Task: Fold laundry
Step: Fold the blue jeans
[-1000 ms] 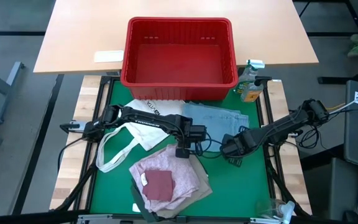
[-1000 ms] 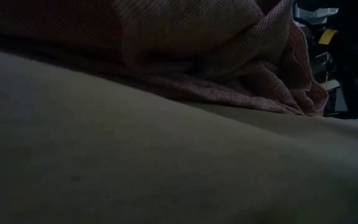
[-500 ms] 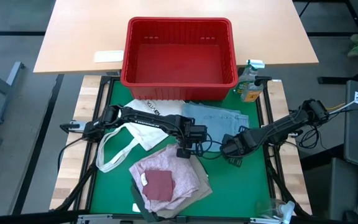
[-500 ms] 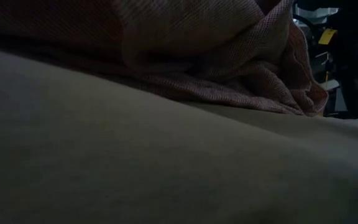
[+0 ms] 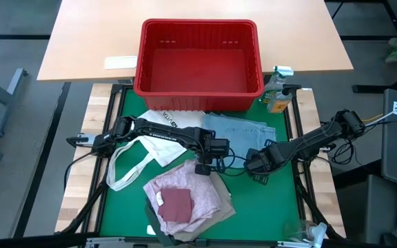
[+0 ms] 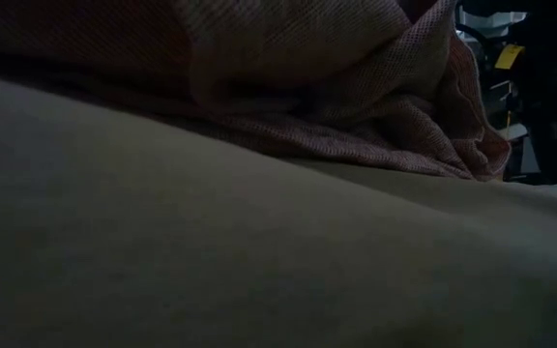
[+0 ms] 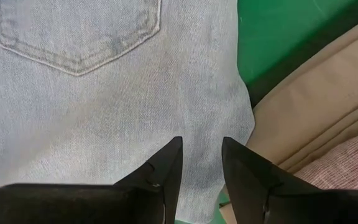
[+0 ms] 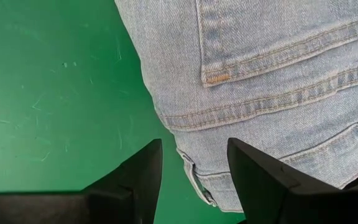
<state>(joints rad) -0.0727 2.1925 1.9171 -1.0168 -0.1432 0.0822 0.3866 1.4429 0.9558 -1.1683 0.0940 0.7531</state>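
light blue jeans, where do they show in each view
High view: light blue jeans at the centre, between both grippers.
Low view: not in it.
Left wrist view: jeans fill most of the picture, back pocket showing.
Right wrist view: jeans, waistband edge.
Shared landmark: green mat.

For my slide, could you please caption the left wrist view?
Left pincer, open, poised over the light blue denim jeans beside beige trousers on the green mat.
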